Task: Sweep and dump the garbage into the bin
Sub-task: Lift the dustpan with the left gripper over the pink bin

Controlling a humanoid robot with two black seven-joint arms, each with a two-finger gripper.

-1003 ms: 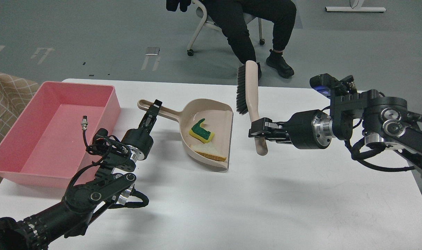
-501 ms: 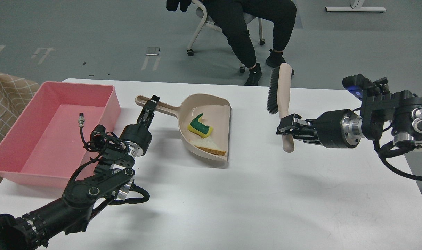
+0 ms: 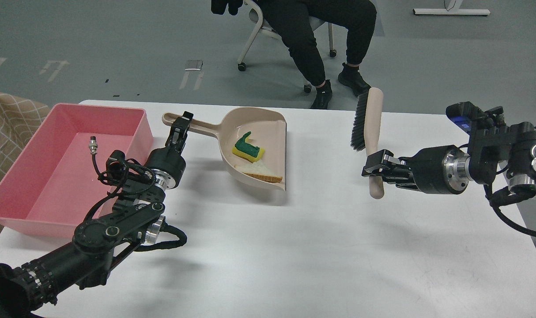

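Left gripper (image 3: 179, 128) pinches dustpan (image 3: 268, 132) handle; sponge (image 3: 247, 149), bread (image 3: 259, 171) inside. Right gripper (image 3: 374, 167) clamps brush (image 3: 368, 126). Bin (image 3: 51, 176) far left.

Grey floor (image 3: 96, 39) w/ seated person (image 3: 321, 39) on chair (image 3: 254, 33) behind white table (image 3: 294, 247)

You are looking at two scraps of garbage lying inside a dustpan — a notched yellow sponge piece with a green side (image 3: 247, 149), sitting toward the pan's back wall, and a torn white bread slice with brown crust (image 3: 260, 171), lying just beside it toward the near side of the pan, the two apparently touching. The large shallow rectangular pink plastic tub (image 3: 34, 211) is sitting at the table's left edge, well apart from both scraps.
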